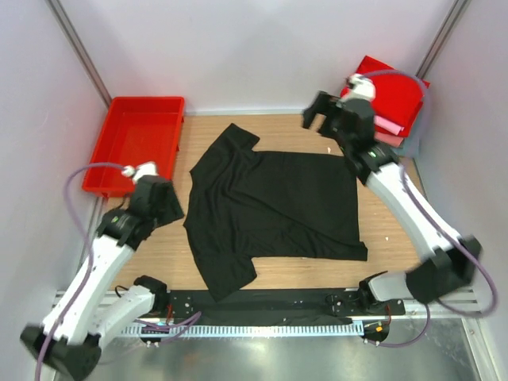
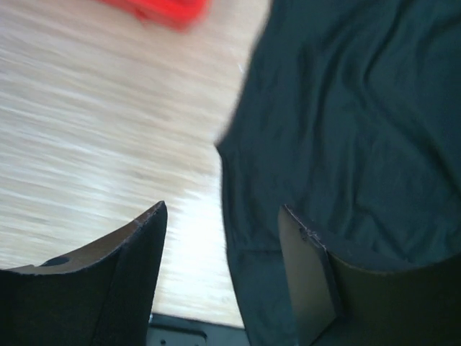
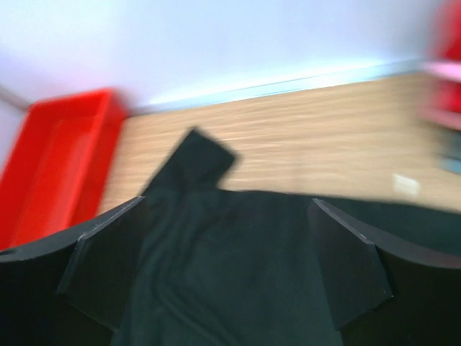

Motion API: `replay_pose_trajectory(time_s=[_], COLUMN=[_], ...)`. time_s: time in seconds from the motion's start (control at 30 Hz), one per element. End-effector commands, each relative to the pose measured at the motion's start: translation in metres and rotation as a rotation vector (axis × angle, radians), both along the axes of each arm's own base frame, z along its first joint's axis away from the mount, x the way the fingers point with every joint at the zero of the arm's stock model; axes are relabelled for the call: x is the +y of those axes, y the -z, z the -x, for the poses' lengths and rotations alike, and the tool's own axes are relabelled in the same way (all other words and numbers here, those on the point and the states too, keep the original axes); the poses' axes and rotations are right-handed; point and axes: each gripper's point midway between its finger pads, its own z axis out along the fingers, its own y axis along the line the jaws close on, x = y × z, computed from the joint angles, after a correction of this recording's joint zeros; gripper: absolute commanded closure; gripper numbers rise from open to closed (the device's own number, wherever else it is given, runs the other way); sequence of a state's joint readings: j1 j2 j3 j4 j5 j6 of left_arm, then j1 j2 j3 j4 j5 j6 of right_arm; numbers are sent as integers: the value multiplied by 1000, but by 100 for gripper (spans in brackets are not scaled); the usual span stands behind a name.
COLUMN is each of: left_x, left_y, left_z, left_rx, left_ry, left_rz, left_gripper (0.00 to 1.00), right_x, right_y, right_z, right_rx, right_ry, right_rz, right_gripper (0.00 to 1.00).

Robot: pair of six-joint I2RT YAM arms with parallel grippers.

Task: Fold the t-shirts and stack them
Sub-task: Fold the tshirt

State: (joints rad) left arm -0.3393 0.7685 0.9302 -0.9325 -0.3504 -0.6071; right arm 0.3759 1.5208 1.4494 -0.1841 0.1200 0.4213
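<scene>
A plain black t-shirt (image 1: 274, 210) lies spread flat on the wooden table, sleeves toward the far and near left. It also shows in the left wrist view (image 2: 346, 122) and, blurred, in the right wrist view (image 3: 238, 267). A stack of folded t-shirts sits at the back right, with bright red (image 1: 393, 95) on top, pink (image 1: 390, 127) below it and grey-teal (image 1: 413, 144) underneath. My left gripper (image 1: 171, 208) (image 2: 223, 223) is open and empty over the shirt's left edge. My right gripper (image 1: 316, 119) (image 3: 227, 209) is open and empty above the shirt's far right corner.
A red plastic tray (image 1: 139, 139) stands at the back left; it also shows in the left wrist view (image 2: 166, 11) and the right wrist view (image 3: 50, 166). Grey walls close in the back and sides. A black rail (image 1: 262, 305) runs along the near edge.
</scene>
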Motion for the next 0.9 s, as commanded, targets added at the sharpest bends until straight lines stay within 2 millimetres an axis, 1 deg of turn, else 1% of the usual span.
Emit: replay_pose_trajectory(time_s=[0.0,0.03,0.07,0.1,0.13,0.17,0.2,0.23,0.27,0.3,0.33,0.37,0.4,0.43,0.47,0.5,0.57,0.6,0.7,0.87], left_x=[-62,-70,-97,-109,-115,-131,-138,-141,-147,-152,-158,-161,-162,-163,-164,-161,-164,-165,-169,-161], left_y=[31,39,42,52,57,61,65,71,82,88,95,102,113,122,127,135,142,152,168,184], left_z=[0,6,19,26,36,52,61,70,87,96,105,115,131,138,150,157,167,171,176,180], left_rx=[183,210,228,264,278,290,302,319,348,367,390,414,440,461,469,478,485,500,515,538], left_ry=[141,143,204,219,226,292,266,273,309,293,301,309,342,314,338,330,328,334,341,333], left_rz=[98,69,83,73,61,47,75,70,60,82,88,86,59,64,45,35,54,70,106,70], left_gripper=[36,36,35,34,33,31,30,30,29,30,29,29,29,29,29,29,29,29,31,33], right_x=[-104,-118,-125,-131,-132,-133,-135,-134,-131,-127,-122,-109,-103,-97,-91,-91,-94,-95,-93,-94], right_y=[49,55,62,68,71,78,77,80,85,91,91,95,112,116,126,139,151,158,160,161], right_z=[60,72,87,103,110,120,129,135,142,148,154,158,164,167,171,175,182,185,188,192], right_rx=[124,143,174,180,189,214,212,226,258,278,282,302,343,356,390,427,462,475,474,483], right_ry=[361,406,411,402,378,367,365,360,361,346,328,277,270,251,227,240,253,260,245,238], right_rz=[224,230,243,241,233,235,218,201,153,124,87,29,-18,-50,-69,-77,-69,-67,-72,-62], right_gripper=[0,0,0,0,0,0,0,0,0,0,0,0,0,0,0,0,0,0,0,0])
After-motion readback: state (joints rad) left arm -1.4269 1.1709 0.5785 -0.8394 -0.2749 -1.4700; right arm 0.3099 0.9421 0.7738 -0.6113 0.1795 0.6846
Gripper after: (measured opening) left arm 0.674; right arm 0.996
